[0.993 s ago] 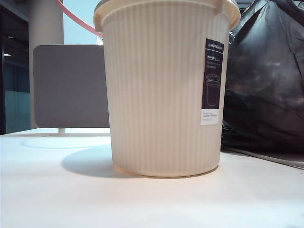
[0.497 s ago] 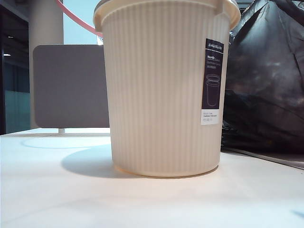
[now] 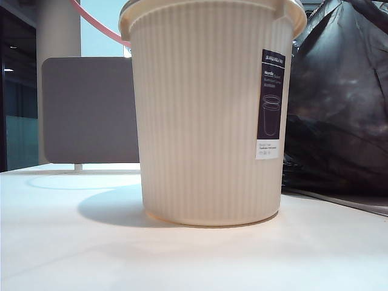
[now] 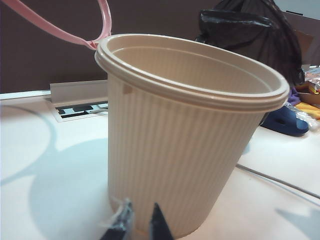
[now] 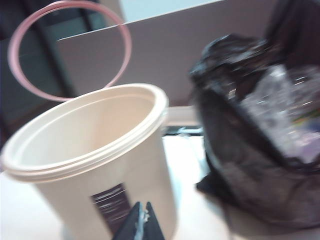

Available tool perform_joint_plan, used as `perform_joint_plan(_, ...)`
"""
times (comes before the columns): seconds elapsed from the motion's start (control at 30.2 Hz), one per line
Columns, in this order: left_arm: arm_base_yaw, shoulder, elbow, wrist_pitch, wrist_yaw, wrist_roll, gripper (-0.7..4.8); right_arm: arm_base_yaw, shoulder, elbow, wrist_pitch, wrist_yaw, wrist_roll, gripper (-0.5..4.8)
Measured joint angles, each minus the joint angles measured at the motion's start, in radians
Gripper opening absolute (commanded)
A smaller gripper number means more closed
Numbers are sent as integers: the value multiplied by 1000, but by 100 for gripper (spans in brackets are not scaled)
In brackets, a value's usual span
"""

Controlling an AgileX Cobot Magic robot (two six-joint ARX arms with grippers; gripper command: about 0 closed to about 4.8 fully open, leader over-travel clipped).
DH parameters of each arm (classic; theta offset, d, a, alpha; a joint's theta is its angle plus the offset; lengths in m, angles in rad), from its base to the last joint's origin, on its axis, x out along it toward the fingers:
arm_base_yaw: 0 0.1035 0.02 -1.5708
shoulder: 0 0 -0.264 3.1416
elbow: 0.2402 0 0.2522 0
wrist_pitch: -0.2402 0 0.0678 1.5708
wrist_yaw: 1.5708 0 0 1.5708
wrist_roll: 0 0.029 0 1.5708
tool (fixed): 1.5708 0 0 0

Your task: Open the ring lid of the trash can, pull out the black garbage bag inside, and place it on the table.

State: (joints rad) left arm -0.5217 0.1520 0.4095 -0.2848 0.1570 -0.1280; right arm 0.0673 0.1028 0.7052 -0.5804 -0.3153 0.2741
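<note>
The cream ribbed trash can [image 3: 206, 121] stands upright in the middle of the table [image 3: 73, 242]. Its inside [image 4: 195, 70] is bare. The pink ring lid [image 3: 97, 24] is swung up and back from the rim [image 4: 50, 26] [image 5: 130, 47]. The black garbage bag [image 3: 339, 103] [image 4: 250, 35] [image 5: 260, 150] lies crumpled on the table, right of the can. My left gripper [image 4: 140, 220] hangs in front of the can's base, jaws a narrow gap apart with a whitish wisp at the tips. My right gripper [image 5: 142, 210] is shut and empty, above the can's label side. Neither gripper shows in the exterior view.
A grey-brown partition panel [image 3: 91, 109] stands behind the table on the left. A dark blue slipper [image 4: 285, 122] lies beyond the bag. A slotted strip [image 4: 80, 110] runs along the table's back edge, and a thin seam or cable [image 4: 275, 177] crosses the table by the can.
</note>
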Motion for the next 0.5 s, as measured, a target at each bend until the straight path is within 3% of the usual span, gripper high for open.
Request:
perform_joint_plan(0.23,0,0,-90,114,24,0,48,0,-3,-80,146,24,-36,-6)
perform_joint_plan(0.5,0,0,-152,148,12,19,48,0,-3,-238,275,25,-39,-6)
